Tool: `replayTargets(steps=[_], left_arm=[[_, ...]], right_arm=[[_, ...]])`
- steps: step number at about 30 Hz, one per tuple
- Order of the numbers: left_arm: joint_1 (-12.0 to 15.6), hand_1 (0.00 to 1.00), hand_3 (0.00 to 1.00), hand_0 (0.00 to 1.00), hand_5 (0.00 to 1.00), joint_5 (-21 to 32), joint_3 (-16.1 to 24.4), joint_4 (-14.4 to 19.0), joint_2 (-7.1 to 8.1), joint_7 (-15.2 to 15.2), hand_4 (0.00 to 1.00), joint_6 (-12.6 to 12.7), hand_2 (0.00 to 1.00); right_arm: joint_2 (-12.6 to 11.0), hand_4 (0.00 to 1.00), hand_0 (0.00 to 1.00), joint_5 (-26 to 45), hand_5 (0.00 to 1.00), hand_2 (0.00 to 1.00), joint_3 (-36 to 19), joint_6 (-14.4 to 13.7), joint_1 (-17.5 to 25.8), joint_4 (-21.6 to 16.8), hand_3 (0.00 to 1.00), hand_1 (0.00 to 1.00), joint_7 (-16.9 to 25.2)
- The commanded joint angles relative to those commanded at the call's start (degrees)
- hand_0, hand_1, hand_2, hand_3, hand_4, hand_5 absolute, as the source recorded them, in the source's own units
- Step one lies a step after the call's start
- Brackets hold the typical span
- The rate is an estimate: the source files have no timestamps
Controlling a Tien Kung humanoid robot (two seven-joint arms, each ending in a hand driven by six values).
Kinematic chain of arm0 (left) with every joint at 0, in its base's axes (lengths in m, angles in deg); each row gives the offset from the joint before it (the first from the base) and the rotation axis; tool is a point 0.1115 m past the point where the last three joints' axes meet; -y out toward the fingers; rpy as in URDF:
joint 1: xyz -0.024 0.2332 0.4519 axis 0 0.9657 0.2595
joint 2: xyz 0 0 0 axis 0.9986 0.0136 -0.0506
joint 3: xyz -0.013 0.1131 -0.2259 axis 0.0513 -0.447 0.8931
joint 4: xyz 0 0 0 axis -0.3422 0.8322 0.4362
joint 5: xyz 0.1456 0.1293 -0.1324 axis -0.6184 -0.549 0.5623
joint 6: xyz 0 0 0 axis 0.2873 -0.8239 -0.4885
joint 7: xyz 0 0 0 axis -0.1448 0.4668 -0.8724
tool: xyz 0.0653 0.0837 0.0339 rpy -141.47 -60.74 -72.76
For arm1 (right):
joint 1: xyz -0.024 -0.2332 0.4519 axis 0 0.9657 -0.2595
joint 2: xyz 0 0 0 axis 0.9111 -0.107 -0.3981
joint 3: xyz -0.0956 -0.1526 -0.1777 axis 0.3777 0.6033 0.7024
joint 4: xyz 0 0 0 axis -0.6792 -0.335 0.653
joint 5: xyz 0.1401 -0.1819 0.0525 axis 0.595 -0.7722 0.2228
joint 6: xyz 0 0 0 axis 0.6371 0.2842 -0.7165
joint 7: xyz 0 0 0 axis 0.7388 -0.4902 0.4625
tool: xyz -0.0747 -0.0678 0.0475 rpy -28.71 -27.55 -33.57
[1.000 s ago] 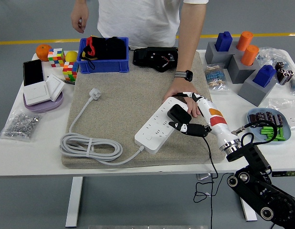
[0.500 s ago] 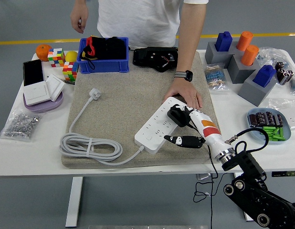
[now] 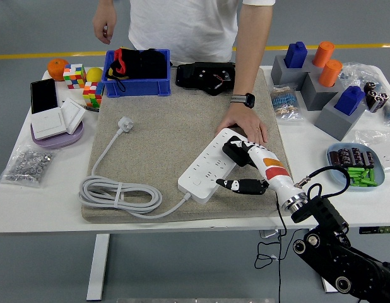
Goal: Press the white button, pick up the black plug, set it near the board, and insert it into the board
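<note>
Since half a second ago the robot's white right hand (image 3: 248,165) has edged slightly left and nearer the table's front edge, and its black forearm (image 3: 321,221) has drawn in a little with it. Its fingers are stretched out over the boxy black plug (image 3: 234,152), pressing it down onto the far right end of the long white power strip (image 3: 212,165), while the thumb (image 3: 242,185) juts out toward the left just in front of the strip. A thin black cable (image 3: 280,221) trails from the hand over the table's near edge.

That strip lies diagonally on the beige felt mat (image 3: 157,132), with its coiled white cord (image 3: 119,192) bundled at the mat's near left and the cord's white plug (image 3: 124,122) lying further back.

Just beyond the robot's hand, a person's bare hand (image 3: 245,124), a dark watch on the wrist, rests flat on the mat, touching the strip's far end. Further back sit a blue plastic bin (image 3: 137,81) and a black device (image 3: 206,76) at the mat's far edge.
</note>
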Motion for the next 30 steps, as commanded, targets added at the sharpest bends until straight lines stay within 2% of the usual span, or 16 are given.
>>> replayTargets(steps=[13, 30], left_arm=[[0.1, 0.675, 0.685, 0.685, 0.198, 0.4, -0.2, 0.0, -0.03, 0.0, 0.562, 0.0, 0.658], [0.0, 0.675, 0.686, 0.685, 0.198, 0.6, -0.2, 0.0, -0.07, 0.0, 0.562, 0.0, 0.657]], right_arm=[[1.1, 0.998, 0.888, 0.4, 0.406, 0.816, 2.9, 0.7, -3.2, 0.6, 0.797, 0.867, -0.4], [1.5, 0.998, 0.888, 1.7, 0.404, 0.81, 6.4, 1.6, -5.7, 4.1, 0.786, 0.86, -0.9]])
